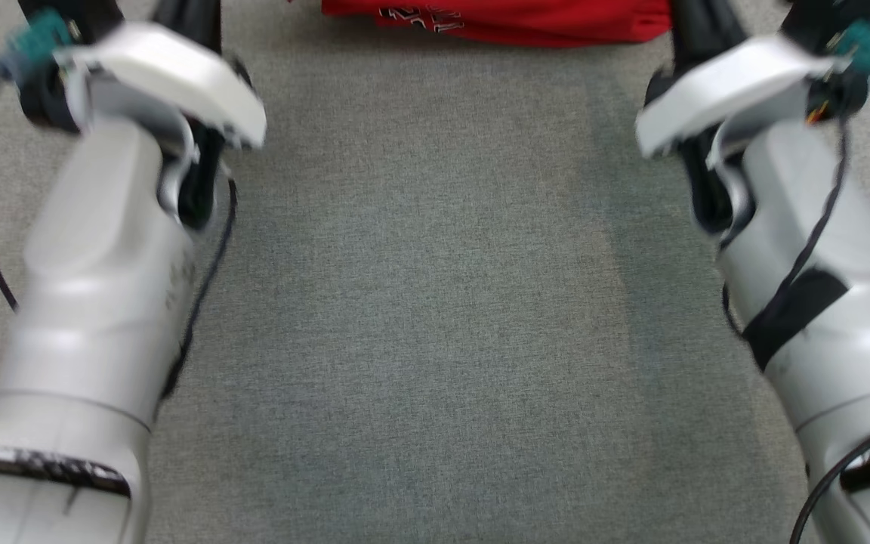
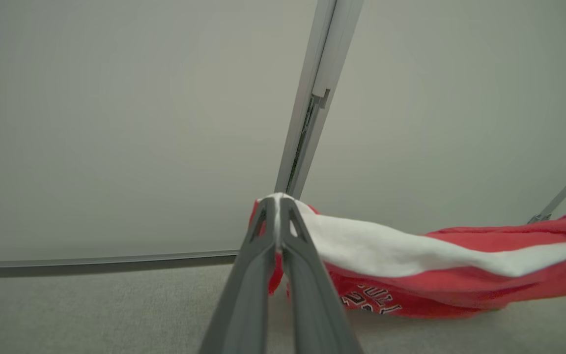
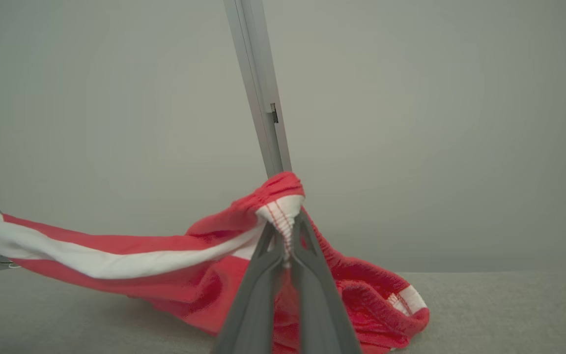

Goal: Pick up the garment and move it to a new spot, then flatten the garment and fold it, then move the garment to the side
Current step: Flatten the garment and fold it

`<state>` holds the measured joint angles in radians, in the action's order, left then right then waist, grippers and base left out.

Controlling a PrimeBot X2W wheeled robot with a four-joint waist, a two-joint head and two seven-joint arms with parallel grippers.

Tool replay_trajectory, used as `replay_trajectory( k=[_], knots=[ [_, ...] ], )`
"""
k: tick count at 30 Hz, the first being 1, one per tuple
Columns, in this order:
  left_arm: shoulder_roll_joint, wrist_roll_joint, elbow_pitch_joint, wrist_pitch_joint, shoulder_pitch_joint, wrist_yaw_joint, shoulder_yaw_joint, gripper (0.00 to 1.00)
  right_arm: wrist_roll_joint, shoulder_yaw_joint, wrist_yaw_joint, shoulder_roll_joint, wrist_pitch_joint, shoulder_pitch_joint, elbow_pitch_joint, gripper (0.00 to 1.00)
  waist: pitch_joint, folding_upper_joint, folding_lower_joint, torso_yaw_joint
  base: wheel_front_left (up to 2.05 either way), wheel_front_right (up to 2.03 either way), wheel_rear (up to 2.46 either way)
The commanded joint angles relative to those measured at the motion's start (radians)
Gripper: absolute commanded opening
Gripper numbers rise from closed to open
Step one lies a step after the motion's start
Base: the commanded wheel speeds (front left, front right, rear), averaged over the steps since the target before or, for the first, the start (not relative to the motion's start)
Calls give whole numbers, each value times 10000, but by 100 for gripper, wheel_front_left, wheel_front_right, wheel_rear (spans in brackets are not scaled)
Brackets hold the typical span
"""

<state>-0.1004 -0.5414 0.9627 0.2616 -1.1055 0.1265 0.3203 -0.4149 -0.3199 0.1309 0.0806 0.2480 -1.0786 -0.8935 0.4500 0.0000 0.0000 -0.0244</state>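
Observation:
The garment (image 1: 510, 21) is red with a white stripe and printed lettering; in the head view a strip of it lies along the top edge between my two arms. In the left wrist view my left gripper (image 2: 276, 209) is shut on one end of the garment (image 2: 410, 255), which stretches away to the right above the grey surface. My right gripper (image 3: 285, 231) is shut on a bunched red-and-white edge of the garment (image 3: 116, 255), with the cloth strung out to the left and a fold resting on the surface.
A grey fabric-covered work surface (image 1: 435, 302) spreads between my pale forearms. Pale wall panels with a vertical metal frame post (image 2: 312, 98) stand behind the garment; the post (image 3: 258, 88) is well beyond my right fingers.

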Motion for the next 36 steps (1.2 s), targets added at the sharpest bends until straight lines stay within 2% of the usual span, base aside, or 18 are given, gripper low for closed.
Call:
replay_trajectory(
  k=[1, 4, 9, 19, 23, 24, 30, 36],
  knots=[
    [85, -36, 108, 42, 392, 46, -123, 0, -160, -103, -3, -3, 127, 346, -203, 0, 115, 0, 0, 4, 0, 0, 0],
    [177, -58, 240, 43, 1014, 38, -363, 0, -487, -235, -3, -57, 183, 862, -423, 0, 191, 0, 0, -42, 0, 0, 0],
    [201, 13, -331, 43, 2172, 42, -684, 0, -654, -73, -5, 87, 185, 2130, 526, 0, -51, 0, 0, -174, 0, 0, 0],
    [-72, 393, -3319, 45, 6014, 42, -1197, 0, -463, -61, -5, 597, 190, 6006, 3110, 0, -1752, 0, 0, -124, 0, 0, 0],
    [-159, 582, -4653, 46, 7864, 38, -1486, 0, -363, 126, -5, 597, 190, 7917, 4296, 0, -2546, 0, 0, -124, 0, 0, 0],
    [-159, 582, -4653, 46, 7864, 38, -1486, 0, -363, 126, -5, 597, 190, 7917, 4296, 0, -2546, 0, 0, -124, 0, 0, 0],
    [-347, 758, -6494, -90, 10183, -321, -1567, 0, -88, 695, -14, 641, 46, 10428, 5954, 0, -3424, 0, 0, -44, 0, 0, 0],
    [-430, 527, -8278, -757, 11737, -951, -1742, 0, 260, 1331, -16, 505, -939, 12126, 7710, 0, -3719, 0, 0, -117, 0, 0, 0]
  ],
)
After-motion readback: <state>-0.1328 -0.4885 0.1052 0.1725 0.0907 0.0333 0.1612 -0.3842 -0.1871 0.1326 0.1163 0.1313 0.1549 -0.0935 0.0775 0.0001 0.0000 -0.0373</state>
